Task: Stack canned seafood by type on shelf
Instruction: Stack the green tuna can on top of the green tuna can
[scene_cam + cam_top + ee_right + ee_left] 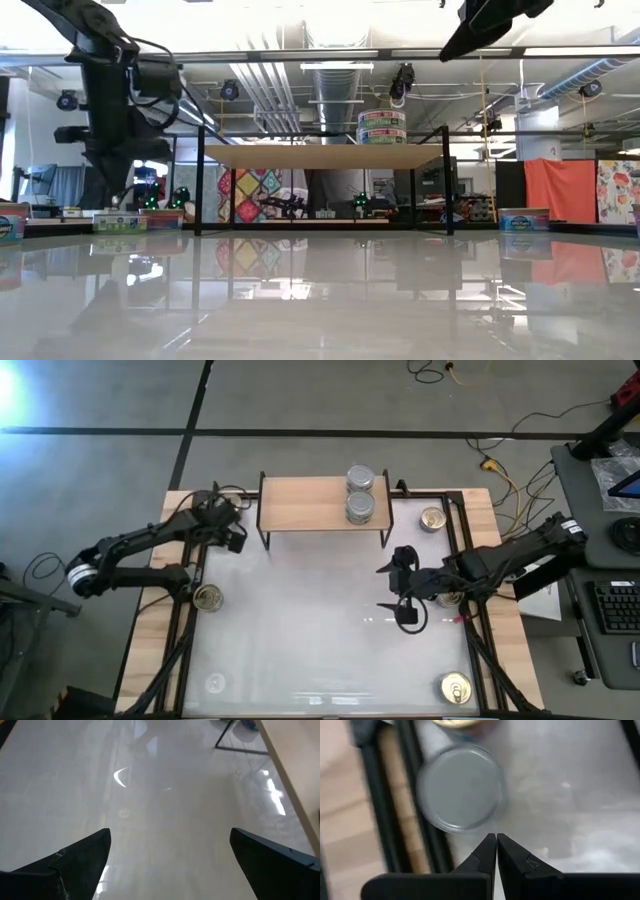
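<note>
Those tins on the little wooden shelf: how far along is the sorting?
Done: two stacks of silver-lidded tins sit on the shelf. In hand: nothing; the right gripper hangs open and empty over the table, the left gripper is shut, empty. Left: gold-lidded tins at and remain on the table.

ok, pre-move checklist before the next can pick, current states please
1. Right gripper open and empty: ok, fingers spread wide over bare tabletop.
2. Left gripper open for a pick: not ok, fingers shut, nothing held.
3. Shelf has free board: ok, two stacks of silver-lidded cans sit at its right end, the rest is bare.
4. Loose cans located: ok, gold-lidded can at the right of the shelf, another at the near right, one at the left edge.
5. Silver-lidded can ahead of the left gripper: ok, upright.
6. Can types by label: cannot tell.
</note>
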You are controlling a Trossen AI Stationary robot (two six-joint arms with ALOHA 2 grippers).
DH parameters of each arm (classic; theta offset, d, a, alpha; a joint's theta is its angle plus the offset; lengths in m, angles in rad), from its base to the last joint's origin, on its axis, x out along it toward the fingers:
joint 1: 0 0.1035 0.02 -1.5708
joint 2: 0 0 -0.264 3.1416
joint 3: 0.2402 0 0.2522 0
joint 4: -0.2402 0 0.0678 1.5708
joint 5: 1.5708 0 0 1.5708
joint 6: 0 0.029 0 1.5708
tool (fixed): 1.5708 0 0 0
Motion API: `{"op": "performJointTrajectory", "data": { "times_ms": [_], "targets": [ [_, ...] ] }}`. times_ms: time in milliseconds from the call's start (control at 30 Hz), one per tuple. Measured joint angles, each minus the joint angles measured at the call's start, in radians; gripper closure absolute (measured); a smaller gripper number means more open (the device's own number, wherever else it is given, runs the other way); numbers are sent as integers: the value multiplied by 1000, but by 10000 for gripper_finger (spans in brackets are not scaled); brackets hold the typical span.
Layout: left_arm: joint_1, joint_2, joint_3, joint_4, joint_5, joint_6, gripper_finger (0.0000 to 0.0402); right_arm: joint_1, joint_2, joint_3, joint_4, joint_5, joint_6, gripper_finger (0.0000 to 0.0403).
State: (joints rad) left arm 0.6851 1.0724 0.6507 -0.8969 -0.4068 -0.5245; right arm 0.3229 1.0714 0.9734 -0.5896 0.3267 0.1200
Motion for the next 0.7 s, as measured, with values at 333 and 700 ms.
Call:
{"op": "performJointTrajectory", "data": {
  "times_ms": [333, 700],
  "targets": [
    [-139, -80, -127, 109, -209, -182, 402, 0, 0, -36, -1, 14, 14, 3],
    [-124, 9, -139, 229, -344, 68, 402, 0, 0, -39, 0, 14, 37, 3]
  ]
}}
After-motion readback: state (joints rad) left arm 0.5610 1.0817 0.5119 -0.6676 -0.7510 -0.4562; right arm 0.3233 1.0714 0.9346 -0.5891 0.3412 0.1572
